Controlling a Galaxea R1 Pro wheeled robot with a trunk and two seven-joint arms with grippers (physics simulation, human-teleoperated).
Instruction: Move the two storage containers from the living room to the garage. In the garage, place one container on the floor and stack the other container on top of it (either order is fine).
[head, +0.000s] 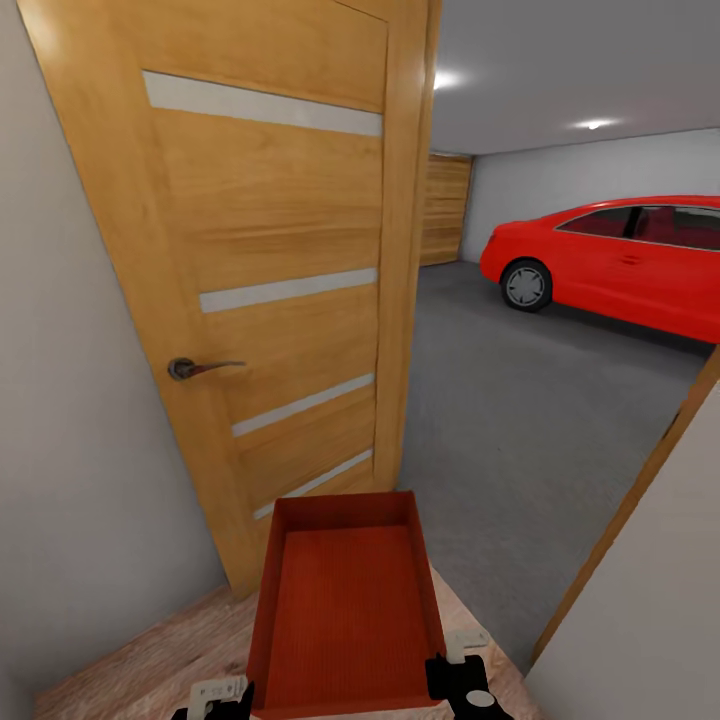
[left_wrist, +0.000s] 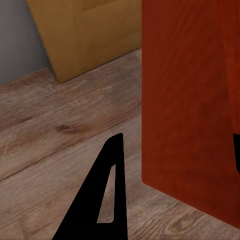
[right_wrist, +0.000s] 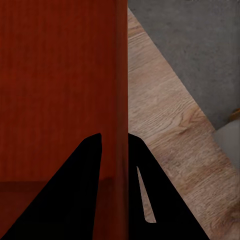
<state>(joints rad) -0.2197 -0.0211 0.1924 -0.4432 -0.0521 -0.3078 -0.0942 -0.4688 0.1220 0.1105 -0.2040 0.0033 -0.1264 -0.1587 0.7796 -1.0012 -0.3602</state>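
no readable text, labels, brands, numbers or signs anywhere, none on the wooden door (head: 270, 250), none on the red car (head: 620, 260), none on the storage container (head: 345, 600)

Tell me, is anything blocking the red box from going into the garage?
Nothing visible blocks it. The storage container is held at the doorway; the wooden door stands open to its left, and grey garage floor lies bare ahead. The red car is parked far off right.
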